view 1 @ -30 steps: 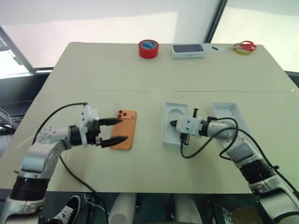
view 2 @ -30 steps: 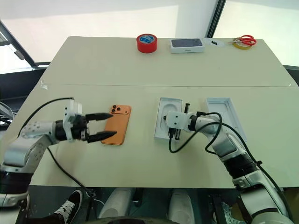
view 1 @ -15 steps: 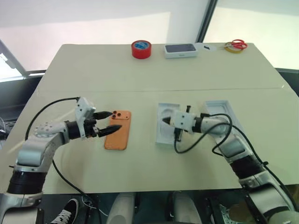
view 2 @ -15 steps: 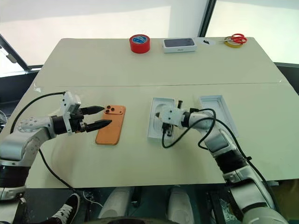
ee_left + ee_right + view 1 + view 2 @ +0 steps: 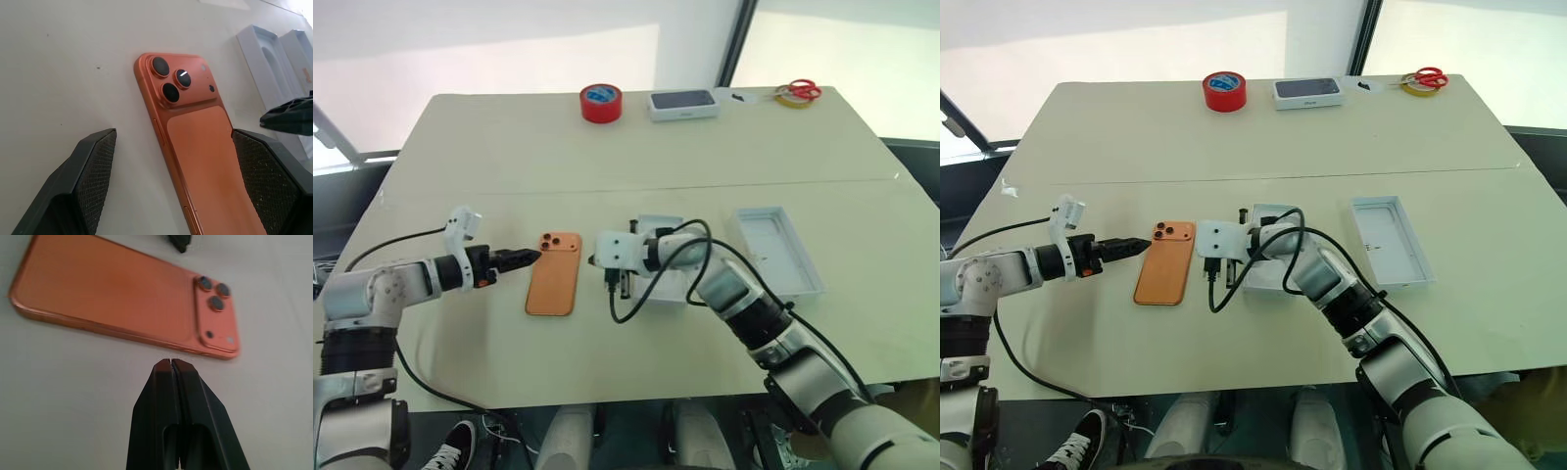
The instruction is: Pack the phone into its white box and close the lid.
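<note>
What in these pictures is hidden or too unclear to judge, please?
- White tray behind the right tool: head views, the arm and cable cover its floor.
- Phone: screen side faces the table; left wrist view cuts off its near end.
- Box at the far edge: printing too small.

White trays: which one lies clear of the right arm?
The lid, white inside with a small orange-brown mark, lying alone toward the table's right edge; the other tray sits partly under the right arm.

A lab or test room: a plain cream surface (image 5: 509,147) by bright frosted windows (image 5: 489,54), with red tape (image 5: 598,102) and scissors (image 5: 800,91) at its far edge.
</note>
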{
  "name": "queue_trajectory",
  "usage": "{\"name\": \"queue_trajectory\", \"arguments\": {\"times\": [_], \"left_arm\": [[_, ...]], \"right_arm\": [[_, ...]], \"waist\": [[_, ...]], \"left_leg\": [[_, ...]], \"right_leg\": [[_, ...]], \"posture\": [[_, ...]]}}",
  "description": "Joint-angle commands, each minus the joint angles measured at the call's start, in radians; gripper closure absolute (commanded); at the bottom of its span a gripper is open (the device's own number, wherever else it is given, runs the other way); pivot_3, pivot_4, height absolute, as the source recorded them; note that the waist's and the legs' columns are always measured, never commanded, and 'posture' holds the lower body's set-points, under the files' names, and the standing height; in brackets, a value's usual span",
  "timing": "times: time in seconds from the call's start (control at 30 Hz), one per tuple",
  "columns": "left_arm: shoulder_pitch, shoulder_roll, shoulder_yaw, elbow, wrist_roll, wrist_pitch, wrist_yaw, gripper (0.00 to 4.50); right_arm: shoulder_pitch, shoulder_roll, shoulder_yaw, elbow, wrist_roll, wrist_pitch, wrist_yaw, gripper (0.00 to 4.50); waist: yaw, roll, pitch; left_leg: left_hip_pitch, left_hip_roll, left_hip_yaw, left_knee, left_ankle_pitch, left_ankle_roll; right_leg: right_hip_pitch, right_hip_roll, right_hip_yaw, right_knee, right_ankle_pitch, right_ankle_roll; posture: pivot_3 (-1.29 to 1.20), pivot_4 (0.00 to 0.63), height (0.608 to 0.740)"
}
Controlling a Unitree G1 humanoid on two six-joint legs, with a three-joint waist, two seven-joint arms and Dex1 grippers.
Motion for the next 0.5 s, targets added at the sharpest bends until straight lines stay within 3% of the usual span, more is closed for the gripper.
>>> {"name": "queue_trajectory", "arguments": {"times": [0.03,0.3,0.5], "left_arm": [[0.035,-0.004,-0.012,-0.043,0.003,0.028,0.021,0.54],[0.04,-0.188,0.031,-0.035,-0.017,0.167,0.198,0.54],[0.04,-0.237,0.005,-0.109,-0.04,0.289,0.247,0.54]], "right_arm": [[-0.009,0.008,0.033,-0.036,-0.021,0.048,0.031,4.47],[-0.011,0.049,0.062,0.019,-0.062,0.072,-0.011,4.47],[-0.012,0.052,0.03,0.038,-0.053,0.058,-0.033,4.47]], "waist": [[0.002,0.0,0.0],[0.011,0.002,-0.007],[0.013,0.003,-0.013]], "left_leg": [[0.0,0.0,0.0,0.0,0.0,0.0],[0.006,-0.001,0.0,-0.001,-0.002,-0.003],[0.016,-0.002,0.0,-0.004,-0.002,-0.003]], "right_leg": [[-0.001,0.0,0.0,0.0,0.0,0.0],[0.004,-0.002,0.0,0.0,0.0,0.0],[0.013,-0.003,0.0,-0.002,0.0,0.0]], "posture": [[0.0,0.15,0.74],[0.0,0.15,0.74],[0.0,0.15,0.74]]}}
